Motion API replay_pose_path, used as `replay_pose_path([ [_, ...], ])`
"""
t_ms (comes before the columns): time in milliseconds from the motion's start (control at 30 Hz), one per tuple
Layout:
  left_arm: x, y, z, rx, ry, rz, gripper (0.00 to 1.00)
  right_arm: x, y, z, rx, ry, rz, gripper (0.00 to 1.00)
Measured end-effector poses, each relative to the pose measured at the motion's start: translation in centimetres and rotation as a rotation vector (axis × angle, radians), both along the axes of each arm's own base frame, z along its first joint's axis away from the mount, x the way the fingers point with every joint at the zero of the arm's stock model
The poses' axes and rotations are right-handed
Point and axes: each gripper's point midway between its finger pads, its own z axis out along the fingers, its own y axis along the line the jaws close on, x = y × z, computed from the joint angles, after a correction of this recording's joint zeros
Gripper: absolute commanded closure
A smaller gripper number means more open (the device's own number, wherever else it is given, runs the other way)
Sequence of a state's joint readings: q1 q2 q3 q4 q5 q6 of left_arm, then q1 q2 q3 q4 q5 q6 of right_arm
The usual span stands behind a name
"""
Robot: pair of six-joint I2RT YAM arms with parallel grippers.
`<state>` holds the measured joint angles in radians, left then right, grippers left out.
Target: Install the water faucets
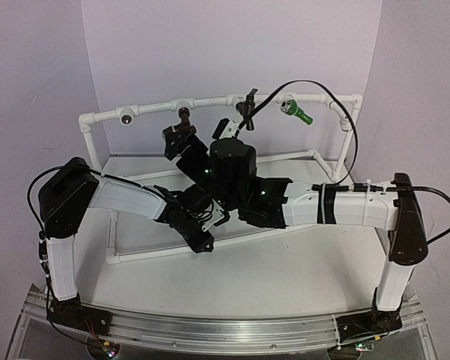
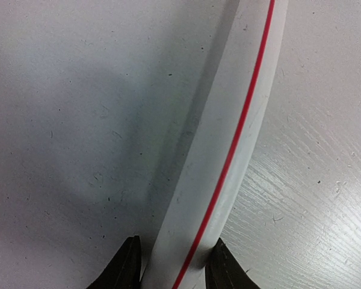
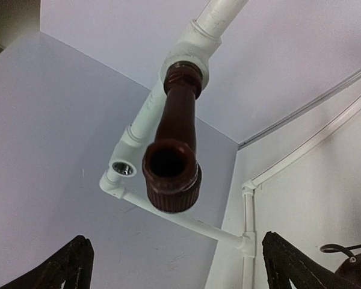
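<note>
At the back rail of the white pipe frame, we see the reddish-brown faucet seated with one end in a tee socket. Its body runs out from the rail towards the right gripper, and its round mouth faces that wrist camera almost head-on. The right gripper's fingers stand wide apart, low on either side of the faucet, short of it and touching nothing. So the faucet lies straight ahead of the gripper and a little above, its long axis nearly in line with the approach. We judge that the coming move is forward along that axis until the fingers flank the body, then a close to grip it. The right arm is by far the nearer. The left gripper is down at the front pipe, clamped across it, which we take for steadying the frame. Farther along the rail stand the black faucet and the green faucet; the socket near the left end is bare.
</note>
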<state>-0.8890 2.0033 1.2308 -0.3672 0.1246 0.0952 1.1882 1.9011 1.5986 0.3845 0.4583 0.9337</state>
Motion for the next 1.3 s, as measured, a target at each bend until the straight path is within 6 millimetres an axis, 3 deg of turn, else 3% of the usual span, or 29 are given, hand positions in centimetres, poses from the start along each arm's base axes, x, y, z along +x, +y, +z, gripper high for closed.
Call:
replay_pose_path([
  [267,0.0,0.0,0.0,-0.001,0.000,-0.001,1.00,-5.0,1.8,-1.0,-0.641,-0.387,0.124,0.02],
  [467,0.0,-0.1,0.0,-0.001,0.004,-0.003,1.00,-7.0,0.8,-0.7,-1.176,-0.777,0.157,0.02],
  [633,0.0,-0.2,0.0,-0.001,0.005,-0.003,1.00,-5.6,-1.1,0.1,-1.664,-1.016,0.062,0.02],
  [800,-0.1,-0.5,0.0,-0.006,0.012,-0.009,1.00,-4.5,-2.1,2.0,-2.015,-1.178,-0.012,0.05],
  [1033,-0.2,-0.9,0.0,-0.015,0.015,-0.018,1.00,-2.4,-2.1,3.2,-2.275,-1.315,-0.062,0.10],
  [1300,-0.2,-0.9,0.0,-0.017,0.016,-0.021,1.00,1.8,-1.5,0.7,-2.456,-1.352,-0.024,0.12],
])
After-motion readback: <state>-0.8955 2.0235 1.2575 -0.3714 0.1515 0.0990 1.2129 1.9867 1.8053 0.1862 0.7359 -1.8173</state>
